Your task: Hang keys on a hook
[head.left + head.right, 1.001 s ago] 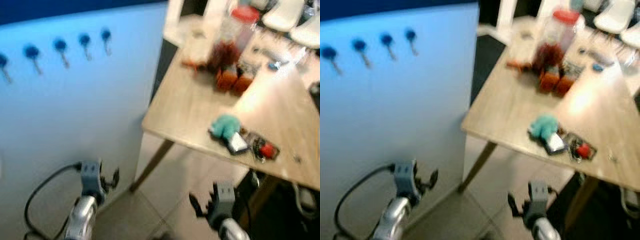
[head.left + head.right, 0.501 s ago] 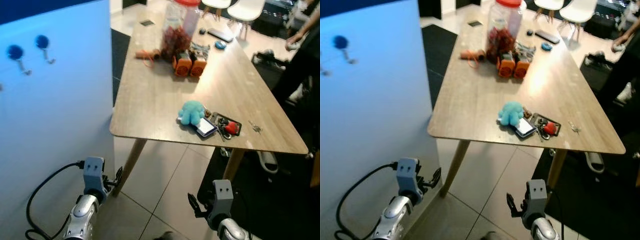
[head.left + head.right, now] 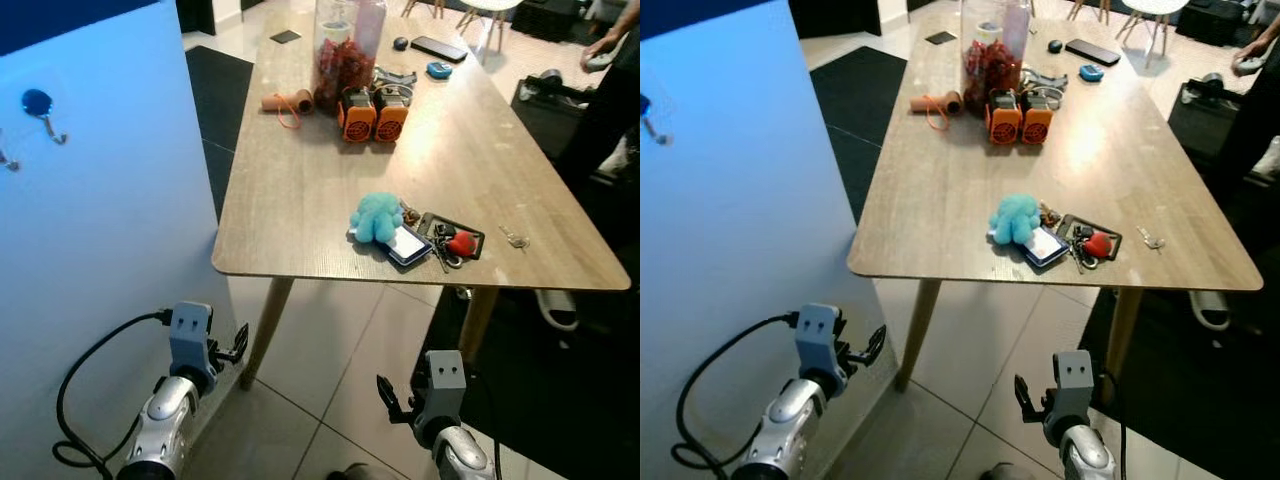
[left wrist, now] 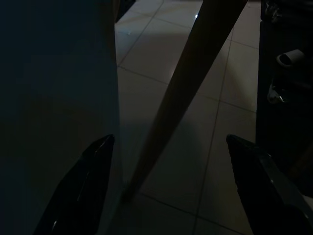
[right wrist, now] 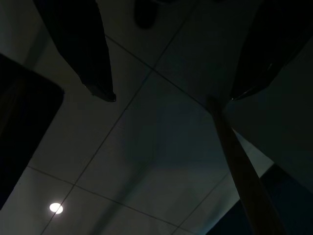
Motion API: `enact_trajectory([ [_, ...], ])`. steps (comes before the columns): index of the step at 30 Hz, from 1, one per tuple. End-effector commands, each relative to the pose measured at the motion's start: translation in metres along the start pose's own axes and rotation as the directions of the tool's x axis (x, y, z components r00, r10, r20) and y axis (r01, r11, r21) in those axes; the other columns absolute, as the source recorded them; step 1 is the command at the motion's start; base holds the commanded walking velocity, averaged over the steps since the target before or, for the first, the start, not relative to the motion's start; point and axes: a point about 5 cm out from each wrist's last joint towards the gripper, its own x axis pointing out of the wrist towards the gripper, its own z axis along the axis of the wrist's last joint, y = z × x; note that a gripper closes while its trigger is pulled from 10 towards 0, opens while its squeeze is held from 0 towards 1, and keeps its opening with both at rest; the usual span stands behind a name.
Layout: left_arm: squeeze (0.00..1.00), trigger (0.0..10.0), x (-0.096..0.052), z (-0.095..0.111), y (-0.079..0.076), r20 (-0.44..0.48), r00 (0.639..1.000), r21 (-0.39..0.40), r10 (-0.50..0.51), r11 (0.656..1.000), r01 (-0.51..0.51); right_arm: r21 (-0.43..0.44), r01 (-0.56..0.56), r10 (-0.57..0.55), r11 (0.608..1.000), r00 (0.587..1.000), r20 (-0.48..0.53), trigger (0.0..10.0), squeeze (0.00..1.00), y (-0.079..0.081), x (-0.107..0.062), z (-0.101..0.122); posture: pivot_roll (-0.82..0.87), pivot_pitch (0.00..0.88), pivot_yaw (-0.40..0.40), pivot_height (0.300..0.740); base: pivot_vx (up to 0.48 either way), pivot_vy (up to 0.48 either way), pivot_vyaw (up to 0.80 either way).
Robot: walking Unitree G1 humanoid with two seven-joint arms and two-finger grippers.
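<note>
Nearest me, my left gripper [image 4: 168,188] hangs low beside the blue wall [image 3: 110,220], fingers spread wide, holding nothing. My right gripper [image 5: 171,93] hangs low over the floor tiles [image 3: 340,370], fingers likewise spread and empty. Its wrist view is dark; I make out tiles and a table leg [image 5: 244,181].

Further on, the keys [image 3: 445,243] lie on the wooden table [image 3: 300,200] near its front edge, beside a teal plush toy [image 3: 376,216]. Beyond stand two orange items [image 3: 374,115] and a clear jar [image 3: 338,50] holding something dark red. On the wall, a blue hook [image 3: 40,105] hangs bare, well apart from the keys.
</note>
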Motion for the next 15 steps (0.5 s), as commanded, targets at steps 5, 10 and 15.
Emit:
enact_trajectory([
  [5,0.0,10.0,0.0,-0.0018,0.0039,-0.042,0.999,0.025,-0.02,0.999,0.021,0.027,0.029,-0.029,0.999,1.0,-0.008,10.0,0.0,0.0009,-0.0033,-0.0064,0.11,0.055,0.032,0.74,0.0,0.0,0.0],
  [10,0.0,10.0,0.0006,-0.0015,0.007,-0.052,0.998,0.005,-0.024,1.0,0.024,0.042,0.042,-0.042,0.998,0.999,-0.006,10.0,0.0,0.0019,-0.0039,-0.0079,0.1,0.053,0.034,0.74,0.0,0.0,0.0],
  [15,0.0,10.0,0.0027,-0.0029,0.0086,-0.065,0.998,-0.021,-0.011,1.0,0.01,0.049,0.048,-0.047,0.998,0.999,-0.022,10.0,0.0,0.0003,-0.0046,-0.0098,0.09,0.05,0.026,0.74,0.0,0.0,0.0],
])
